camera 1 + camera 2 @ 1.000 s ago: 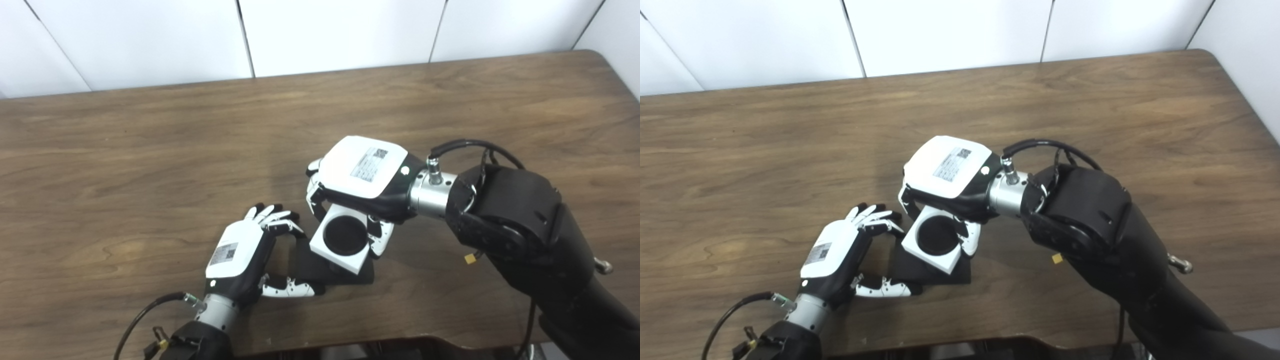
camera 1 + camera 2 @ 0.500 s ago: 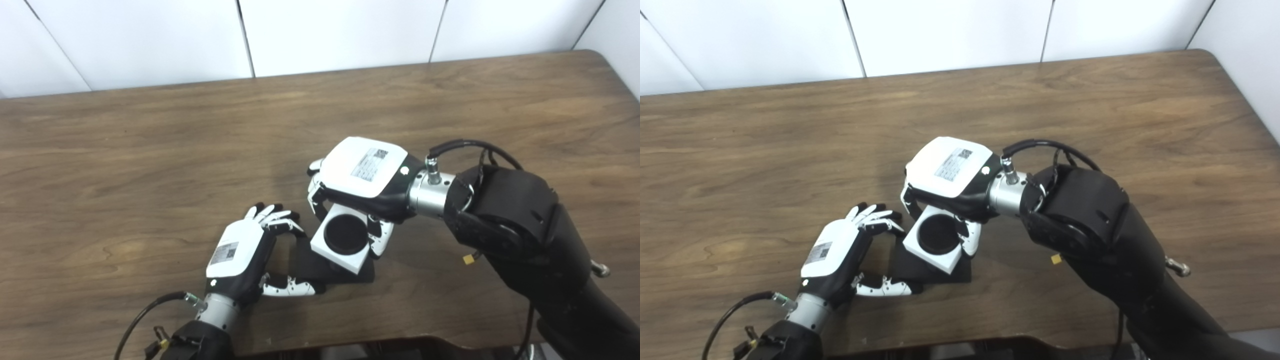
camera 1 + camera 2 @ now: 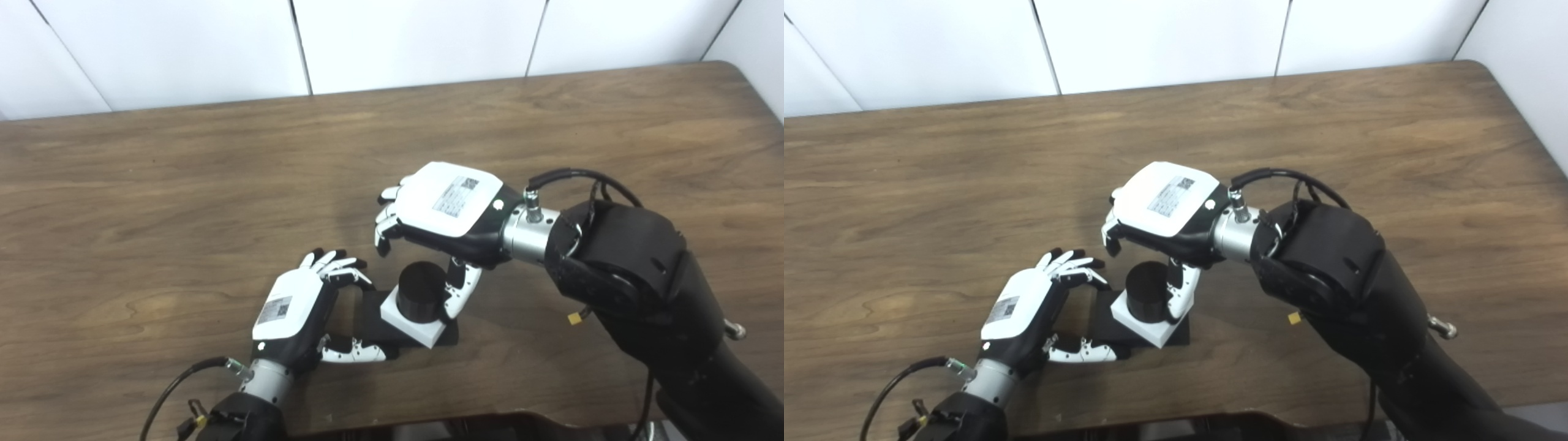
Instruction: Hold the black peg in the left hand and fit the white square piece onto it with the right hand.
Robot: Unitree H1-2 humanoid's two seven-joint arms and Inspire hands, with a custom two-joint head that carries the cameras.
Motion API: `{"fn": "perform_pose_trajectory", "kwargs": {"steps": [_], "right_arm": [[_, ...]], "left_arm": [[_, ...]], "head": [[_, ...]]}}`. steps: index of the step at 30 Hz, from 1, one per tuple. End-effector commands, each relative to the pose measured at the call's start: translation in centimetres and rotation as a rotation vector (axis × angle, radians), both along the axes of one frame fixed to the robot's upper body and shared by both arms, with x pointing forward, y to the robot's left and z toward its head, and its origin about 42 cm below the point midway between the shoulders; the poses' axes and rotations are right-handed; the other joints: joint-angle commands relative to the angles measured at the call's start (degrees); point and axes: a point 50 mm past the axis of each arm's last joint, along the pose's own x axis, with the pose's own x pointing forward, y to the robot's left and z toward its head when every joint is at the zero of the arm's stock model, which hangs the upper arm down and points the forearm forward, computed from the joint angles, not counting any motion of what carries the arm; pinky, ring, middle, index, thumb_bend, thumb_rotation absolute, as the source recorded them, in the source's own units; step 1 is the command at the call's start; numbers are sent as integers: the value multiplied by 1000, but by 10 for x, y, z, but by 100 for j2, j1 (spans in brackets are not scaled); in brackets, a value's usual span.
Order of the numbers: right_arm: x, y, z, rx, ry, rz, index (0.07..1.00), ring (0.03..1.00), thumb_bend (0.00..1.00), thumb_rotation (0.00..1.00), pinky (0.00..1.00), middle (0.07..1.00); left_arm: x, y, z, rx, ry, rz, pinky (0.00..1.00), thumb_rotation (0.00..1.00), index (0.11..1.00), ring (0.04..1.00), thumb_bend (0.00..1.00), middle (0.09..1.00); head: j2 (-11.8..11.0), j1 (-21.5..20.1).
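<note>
The white square piece [image 3: 411, 321] sits low around the black peg [image 3: 420, 288], resting on the peg's flat black base [image 3: 373, 318], so the fit looks done or nearly so. The right hand [image 3: 442, 211] hovers just above the peg with its fingers spread and nothing in them; its thumb [image 3: 457, 289] hangs down beside the peg, close to it, and I cannot tell whether they touch. The left hand [image 3: 298, 309] lies at the near left edge of the base, fingers and thumb apart around that edge; whether it really presses on the base is unclear.

To finish well, I would lift the right hand straight up so the thumb does not drag the piece or tip the peg, and keep the left hand steady on the base until the right is clear. If the piece sits crooked, a light press on 2 opposite corners should level it.

The dark wooden table [image 3: 153, 184] is smooth and grained, with a rounded far right corner. Plain white wall panels [image 3: 416, 37] stand behind it
</note>
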Motion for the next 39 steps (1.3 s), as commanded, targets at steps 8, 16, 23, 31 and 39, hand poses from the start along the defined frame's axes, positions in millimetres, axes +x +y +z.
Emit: {"fn": "perform_pose_trajectory", "kwargs": {"steps": [8, 16, 23, 31, 39], "right_arm": [[4, -4, 14, -38, 3, -32, 827, 964, 1000, 513, 925, 882], [4, -5, 14, -33, 7, -36, 870, 973, 1000, 582, 926, 922], [4, -6, 12, -26, 4, -41, 884, 976, 1000, 613, 926, 926], [5, -9, 10, -19, 8, -47, 897, 975, 1000, 577, 924, 922], [7, -9, 11, -20, 3, -44, 905, 980, 999, 569, 929, 921]], "left_arm": [[1, -1, 4, 0, -4, -7, 1000, 46, 483, 918, 520, 817], [1, 2, 5, 48, -10, -6, 1000, 59, 490, 911, 519, 811], [1, 2, 5, 94, -33, 10, 1000, 314, 774, 883, 900, 818], [4, 4, 6, 87, -3, -21, 1000, 554, 994, 932, 1000, 924], [6, 8, 8, 98, 34, -47, 1000, 554, 1000, 988, 1000, 998]], "head": [[-6, 5], [-17, 0], [-25, 20], [-39, 28], [-46, 55]]}}
